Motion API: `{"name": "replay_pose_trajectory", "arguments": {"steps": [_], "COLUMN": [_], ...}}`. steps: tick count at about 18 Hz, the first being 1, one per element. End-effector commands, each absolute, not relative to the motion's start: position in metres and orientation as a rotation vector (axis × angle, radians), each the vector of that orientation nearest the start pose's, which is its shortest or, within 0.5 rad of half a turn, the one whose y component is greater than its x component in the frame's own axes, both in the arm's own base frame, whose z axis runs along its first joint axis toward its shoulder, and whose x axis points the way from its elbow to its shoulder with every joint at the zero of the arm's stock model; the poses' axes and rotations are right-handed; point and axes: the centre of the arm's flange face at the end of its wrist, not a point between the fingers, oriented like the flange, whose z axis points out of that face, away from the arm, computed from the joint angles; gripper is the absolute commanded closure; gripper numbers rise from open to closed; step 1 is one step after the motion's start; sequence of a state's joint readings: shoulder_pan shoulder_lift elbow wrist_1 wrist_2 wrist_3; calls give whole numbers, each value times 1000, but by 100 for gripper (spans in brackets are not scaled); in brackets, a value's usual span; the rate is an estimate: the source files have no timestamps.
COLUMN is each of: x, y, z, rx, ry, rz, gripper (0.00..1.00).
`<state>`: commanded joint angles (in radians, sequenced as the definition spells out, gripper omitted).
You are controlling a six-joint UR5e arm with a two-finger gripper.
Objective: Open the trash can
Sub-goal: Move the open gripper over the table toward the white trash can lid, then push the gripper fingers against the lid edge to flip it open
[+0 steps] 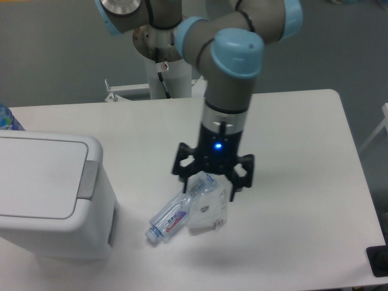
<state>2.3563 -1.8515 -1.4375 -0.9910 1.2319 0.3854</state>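
Observation:
The trash can [48, 200] is a large white boxy bin at the left front of the table. Its flat lid [39, 176] is down, and the grey push tab [89, 180] sits on the right rim. My gripper [210, 185] points down at a slant over the table's middle, well to the right of the bin and apart from it. Its jaws are spread wide. A clear crushed plastic bottle [185, 213] lies on the table under it, well below the fingers.
The white table [303, 151] ends at a front edge close below the bottle and a right edge near a black object [379, 260]. The arm's base stands at the back centre. A blue-patterned object [7, 118] peeks in at the far left.

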Motion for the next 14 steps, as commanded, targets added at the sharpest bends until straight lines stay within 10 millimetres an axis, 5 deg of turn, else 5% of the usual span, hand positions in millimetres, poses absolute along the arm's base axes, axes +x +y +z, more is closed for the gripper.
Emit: {"name": "replay_pose_trajectory", "arguments": {"steps": [6,14], "x": [-299,-252], "y": [586,591], "z": [502,481], "rx": [-2484,-2537], "ry": [-477,-428], "rz": [-144,-199], "gripper": [0,0]}}
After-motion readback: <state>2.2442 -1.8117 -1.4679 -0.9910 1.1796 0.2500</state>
